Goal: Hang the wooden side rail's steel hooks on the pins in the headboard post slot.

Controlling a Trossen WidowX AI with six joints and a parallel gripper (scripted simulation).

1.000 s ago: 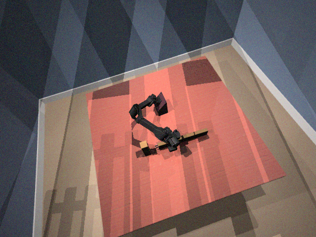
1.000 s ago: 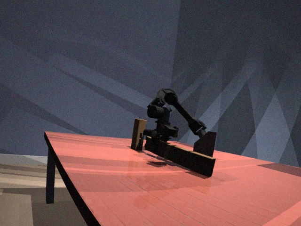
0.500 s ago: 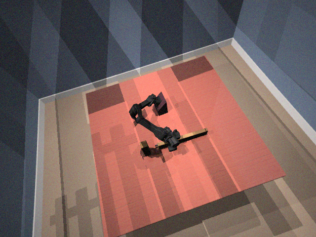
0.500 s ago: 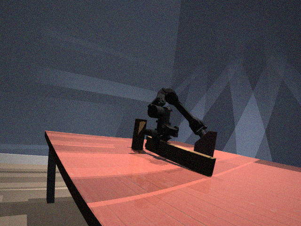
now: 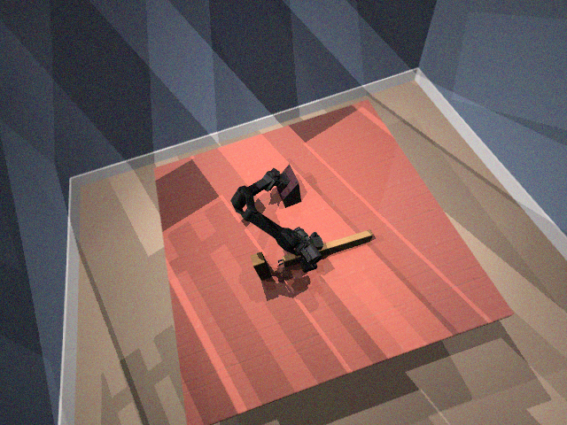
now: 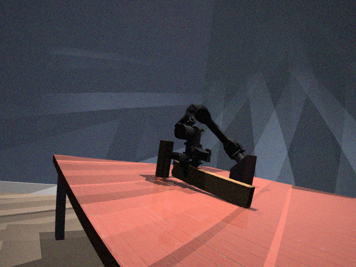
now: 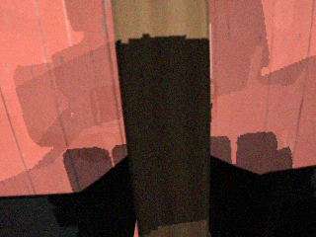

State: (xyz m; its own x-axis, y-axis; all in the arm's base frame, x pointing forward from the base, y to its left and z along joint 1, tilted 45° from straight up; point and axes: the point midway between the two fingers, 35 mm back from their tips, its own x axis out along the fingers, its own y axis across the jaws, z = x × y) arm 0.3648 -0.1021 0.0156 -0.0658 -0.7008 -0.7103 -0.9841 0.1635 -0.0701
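Note:
The wooden side rail [image 5: 347, 243] [image 6: 221, 186] [image 7: 165, 99] stands on its narrow edge, its far end resting on the table. Its post-side end looks slightly raised. The headboard post [image 5: 261, 267] [image 6: 164, 161] stands upright on the table, just beyond that end. Small light hooks [image 5: 280, 263] show at the rail's end, close to the post; a gap seems to remain between them. The slot's pins cannot be made out, so I cannot tell how they line up with the hooks. My gripper [image 5: 308, 258] [image 6: 188, 168] [image 7: 161, 155] is shut on the rail, nearer its hook end, one finger on each side.
The red table [image 5: 389, 320] [image 6: 172, 224] carries everything. A dark slanted block [image 5: 291, 194] [image 6: 244, 169] stands at the arm's base, behind the rail. The arm arches from it over to the rail. A table edge [image 6: 83, 212] runs along the left in the exterior view.

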